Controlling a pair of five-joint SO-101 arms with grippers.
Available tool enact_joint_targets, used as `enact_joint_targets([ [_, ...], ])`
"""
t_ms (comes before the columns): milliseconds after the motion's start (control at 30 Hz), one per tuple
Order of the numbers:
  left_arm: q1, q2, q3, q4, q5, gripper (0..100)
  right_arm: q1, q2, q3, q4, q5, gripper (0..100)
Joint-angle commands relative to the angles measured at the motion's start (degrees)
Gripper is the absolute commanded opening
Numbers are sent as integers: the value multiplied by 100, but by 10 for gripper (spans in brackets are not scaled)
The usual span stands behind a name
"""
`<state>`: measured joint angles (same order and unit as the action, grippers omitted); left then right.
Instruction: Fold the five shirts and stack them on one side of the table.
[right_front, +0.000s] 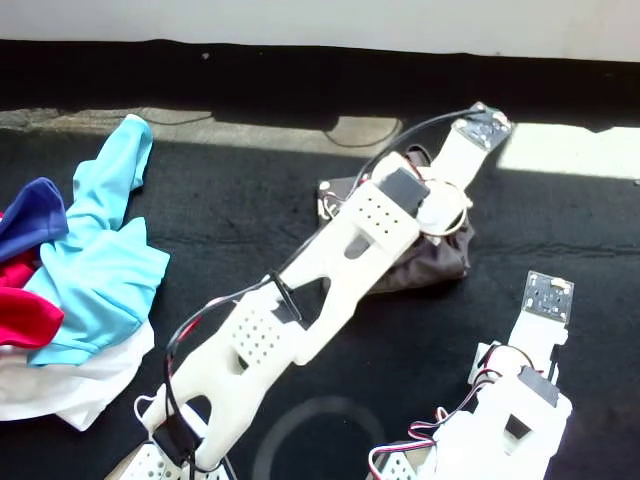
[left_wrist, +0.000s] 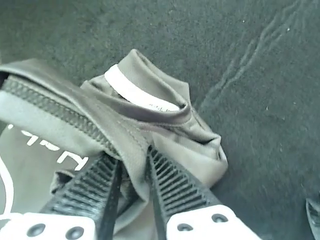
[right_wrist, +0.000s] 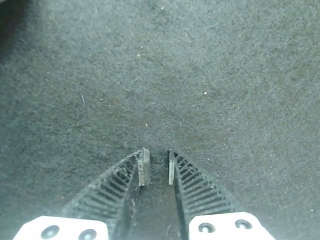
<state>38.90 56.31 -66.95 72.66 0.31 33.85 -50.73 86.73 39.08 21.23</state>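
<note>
On black felt (left_wrist: 260, 60), the left tool (left_wrist: 134, 159) pinches a crumpled grey shirt (left_wrist: 165, 125).

The crumpled dark grey shirt (right_front: 438, 262) lies mid-table on the black felt table (right_front: 230, 200), pinched in the left gripper (left_wrist: 134, 159). A heap of blue, red and white shirts (right_front: 90, 270) lies at the left edge, well apart. The right gripper (right_wrist: 156, 166) hangs over bare felt, front right.

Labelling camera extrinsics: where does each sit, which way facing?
High view: fixed above, looks down on the black table; both arms, shirt pile, dark shirt.
Left wrist view: on the left wrist, along the left gripper, shut on the dark shirt.
Right wrist view: on the right wrist, right gripper slightly open over bare table.
Shared: high and left wrist views, the dark shirt.
</note>
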Motion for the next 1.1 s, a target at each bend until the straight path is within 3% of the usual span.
enact_joint_targets([
  [0, 110, 66, -840, 360, 26, 212, 4, -4, 136, -75, 62, 84],
  [100, -22, 57, -1455, 853, 26, 265, 4, -4, 136, -75, 62, 84],
  [267, -549, 101, -2862, 2057, -18, 152, 4, -4, 136, -75, 62, 84],
  [333, -752, 215, -2695, 2198, -18, 21, 4, -4, 136, -75, 62, 84],
  [533, -1130, 989, -2132, 1890, 9, 9, 4, -4, 136, -75, 62, 84],
  [767, -470, 1411, -2123, 1802, 9, 9, 4, -4, 136, -75, 62, 84],
  [1067, 497, 998, -2492, 2927, 18, 9, 4, -4, 136, -75, 62, 84],
])
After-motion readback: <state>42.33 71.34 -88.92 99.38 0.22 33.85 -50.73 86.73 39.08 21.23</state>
